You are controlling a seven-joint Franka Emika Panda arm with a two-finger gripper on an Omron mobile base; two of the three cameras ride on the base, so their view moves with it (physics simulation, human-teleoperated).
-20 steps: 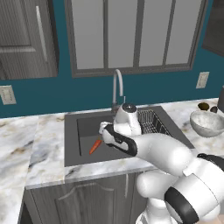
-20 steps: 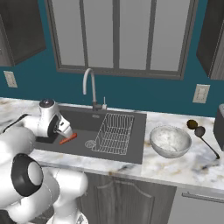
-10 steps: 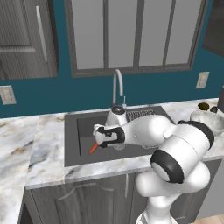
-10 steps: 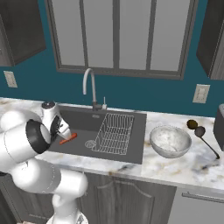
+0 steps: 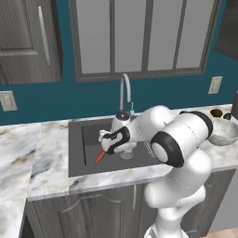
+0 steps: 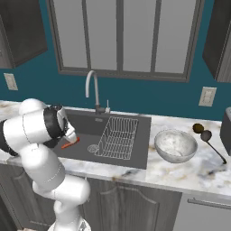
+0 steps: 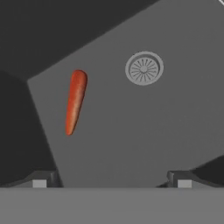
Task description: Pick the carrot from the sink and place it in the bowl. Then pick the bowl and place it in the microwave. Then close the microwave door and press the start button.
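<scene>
Our gripper (image 7: pixel 112 178) hangs wide open over the sink (image 7: pixel 144 127), holding nothing. The carrot (image 7: pixel 75 101) lies untouched on the basin floor, so we judge every step remains; the bowl (image 6: pixel 175 145) waits on the counter.

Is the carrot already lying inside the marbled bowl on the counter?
No, the carrot lies on the floor of the sink, while the bowl stands apart on the counter.
</scene>
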